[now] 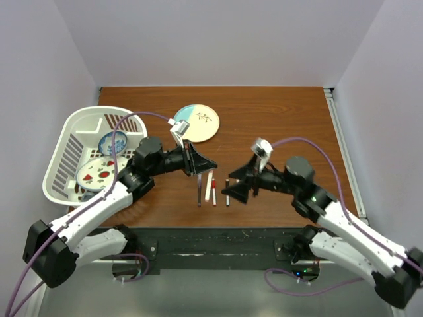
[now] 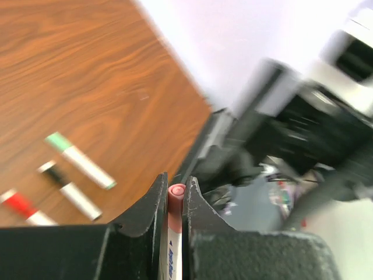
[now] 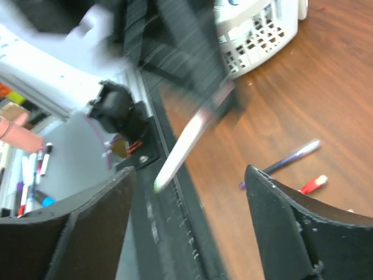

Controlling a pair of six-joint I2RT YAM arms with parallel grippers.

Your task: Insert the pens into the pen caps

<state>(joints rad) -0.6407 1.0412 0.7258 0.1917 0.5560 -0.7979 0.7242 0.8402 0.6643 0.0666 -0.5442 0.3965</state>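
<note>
Watching the right gripper, I see its fingers spread wide, touching nothing. The left gripper pinches a white pen near its pink end; other pens lie on the table.

Setting: robotics lab test cell. Wooden table boxed by plain white walls; purple cables trailing

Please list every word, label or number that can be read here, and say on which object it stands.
Blue print on the white pen in the left hand: too blurred to read.
Nothing else carries readable text.
</note>
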